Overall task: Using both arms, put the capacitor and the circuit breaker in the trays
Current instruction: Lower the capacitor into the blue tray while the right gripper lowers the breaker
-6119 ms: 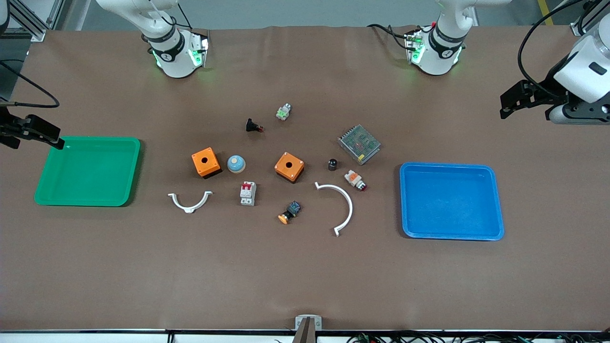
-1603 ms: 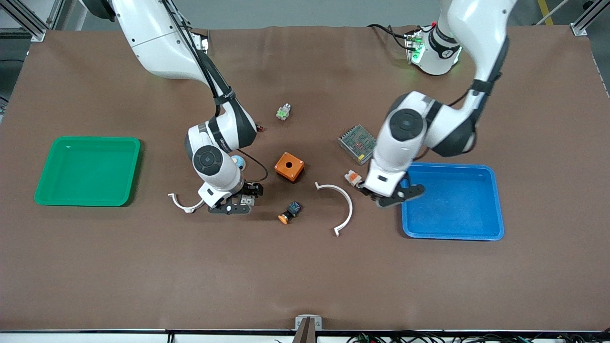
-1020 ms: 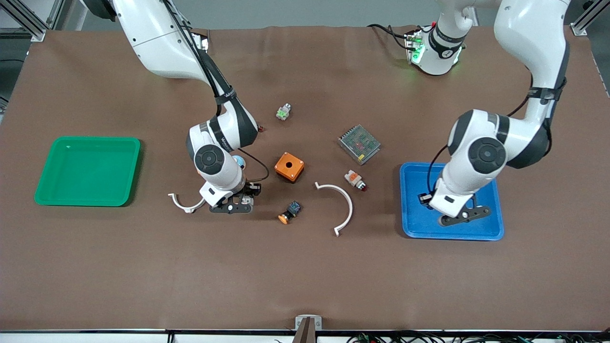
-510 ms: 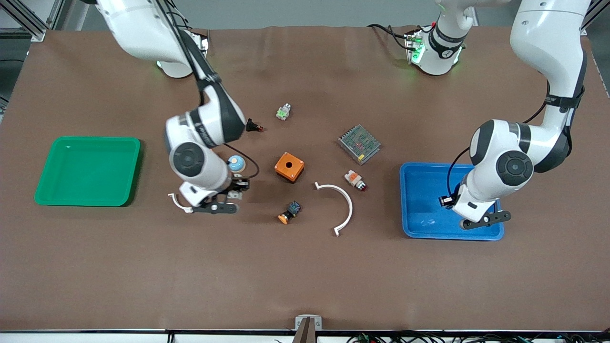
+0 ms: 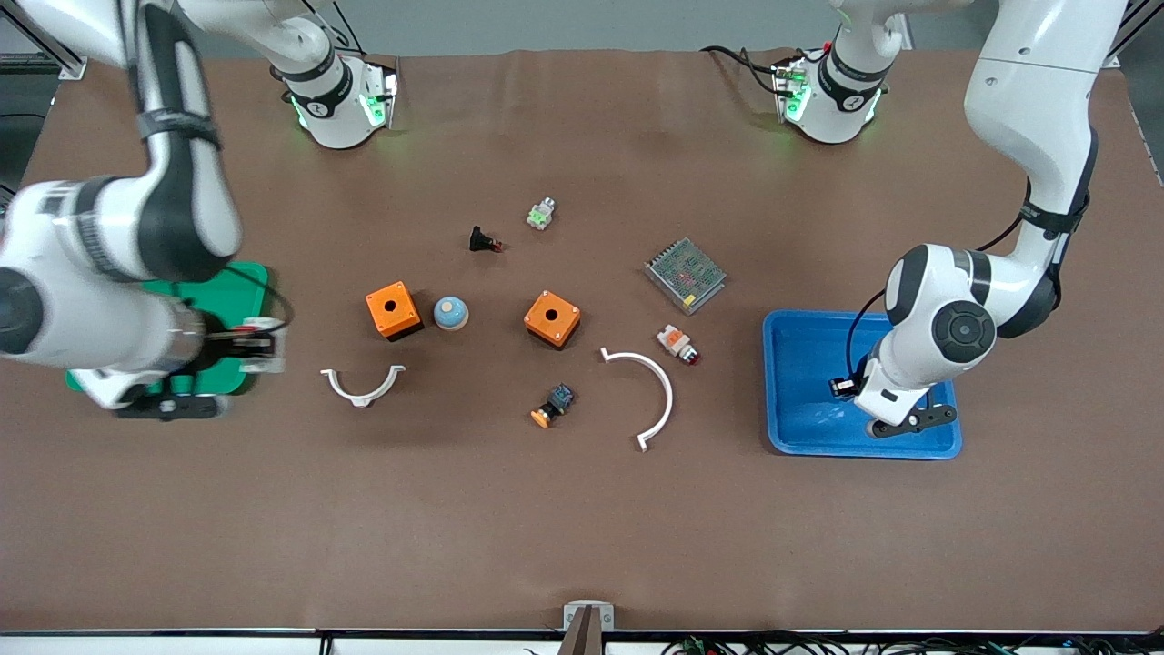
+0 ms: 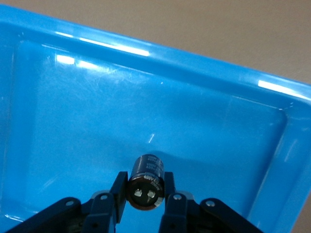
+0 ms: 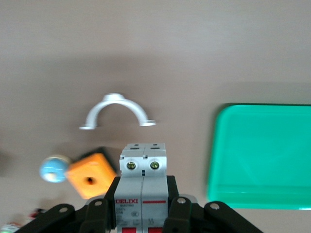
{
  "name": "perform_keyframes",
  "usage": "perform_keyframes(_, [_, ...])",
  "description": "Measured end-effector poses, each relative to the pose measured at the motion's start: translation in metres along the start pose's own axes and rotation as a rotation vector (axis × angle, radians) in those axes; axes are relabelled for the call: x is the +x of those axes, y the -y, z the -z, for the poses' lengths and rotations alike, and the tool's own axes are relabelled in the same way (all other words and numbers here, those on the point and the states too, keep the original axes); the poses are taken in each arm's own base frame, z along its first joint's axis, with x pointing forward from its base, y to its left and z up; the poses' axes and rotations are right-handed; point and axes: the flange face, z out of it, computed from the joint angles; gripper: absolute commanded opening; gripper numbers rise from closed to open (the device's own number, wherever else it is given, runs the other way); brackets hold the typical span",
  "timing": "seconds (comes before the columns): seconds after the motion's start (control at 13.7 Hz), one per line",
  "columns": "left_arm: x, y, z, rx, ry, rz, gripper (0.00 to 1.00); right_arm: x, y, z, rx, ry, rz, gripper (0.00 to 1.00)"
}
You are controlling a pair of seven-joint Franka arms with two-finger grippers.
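My left gripper [image 5: 838, 387] is shut on the capacitor [image 6: 148, 167], a small black cylinder with a shiny grey end, and holds it low over the blue tray [image 5: 809, 364]. In the left wrist view the capacitor sits between my left gripper's [image 6: 144, 180] black fingers above the tray floor [image 6: 97, 121]. My right gripper [image 5: 257, 349] is shut on the white-grey circuit breaker [image 7: 143, 160] over the edge of the green tray [image 5: 232, 282] that faces the table's middle. The right wrist view shows my right gripper [image 7: 144, 188] gripping the breaker, with the green tray [image 7: 262, 155] beside it.
Two orange boxes [image 5: 393, 310] [image 5: 552, 318], a blue dome [image 5: 450, 312], two white half-ring clamps [image 5: 362, 385] [image 5: 647, 391], a mesh-covered metal box [image 5: 686, 275], a white-orange button [image 5: 677, 344], a black part with a red tip [image 5: 484, 241] and an orange-blue button [image 5: 553, 406] lie mid-table.
My right arm has lifted the circuit breaker from mid-table and swung it to the green tray. My left arm has carried the capacitor over the blue tray and shifted a little there.
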Motion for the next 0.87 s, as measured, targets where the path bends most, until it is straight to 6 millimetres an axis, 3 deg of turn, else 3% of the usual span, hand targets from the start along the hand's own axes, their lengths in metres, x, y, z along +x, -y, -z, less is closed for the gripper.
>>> perform_keyframes(0.07, [-0.001,0.001,-0.004,0.001,0.006,0.001,0.04,0.000,-0.035,-0.004,0.009,0.005,-0.003,0.18])
perform_keyframes(0.22, [-0.002,0.001,-0.011,0.000,0.010,0.001,0.14,-0.002,-0.094,-0.013,0.024,0.010,-0.008,0.18])
perform_keyframes(0.44, [-0.002,0.000,-0.013,-0.003,0.010,0.000,0.70,-0.003,-0.158,-0.047,0.033,0.012,0.015,0.18])
perform_keyframes(0.51, [-0.003,0.000,-0.013,-0.003,0.011,0.000,0.99,-0.004,-0.174,-0.063,0.031,0.006,0.033,0.18])
perform_keyframes(0.73, [0.000,-0.002,-0.009,-0.010,-0.003,-0.002,1.00,-0.012,-0.212,-0.112,0.019,-0.022,0.081,0.18])
perform_keyframes(0.87, [0.006,-0.005,0.013,-0.021,-0.041,-0.002,1.00,-0.021,-0.228,-0.144,0.003,-0.047,0.096,0.19])
